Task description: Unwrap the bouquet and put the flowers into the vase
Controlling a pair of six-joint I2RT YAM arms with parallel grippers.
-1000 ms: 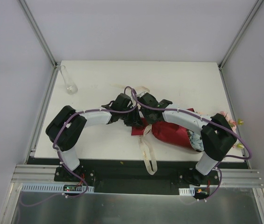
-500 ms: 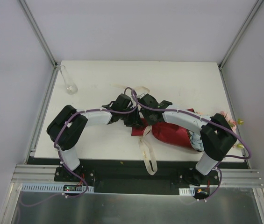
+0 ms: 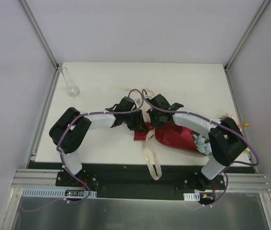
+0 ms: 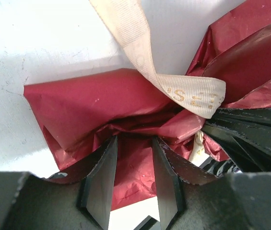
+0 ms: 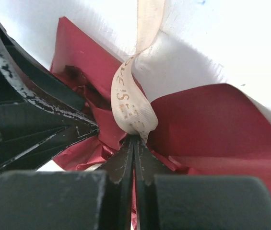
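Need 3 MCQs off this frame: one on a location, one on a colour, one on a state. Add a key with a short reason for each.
1. The vase stands:
A) at the far left corner of the table
B) at the near right corner
C) at the centre

2. The wrapping paper of the bouquet is:
A) blue
B) dark red
C) green

3. The right gripper is:
A) spread wide
B) out of view
C) shut

Key:
1 A, the top view shows it by the far left edge.
2 B, the paper is dark red in every view.
3 C, its wrist view shows the jaws pressed together at the base of the ribbon loop.
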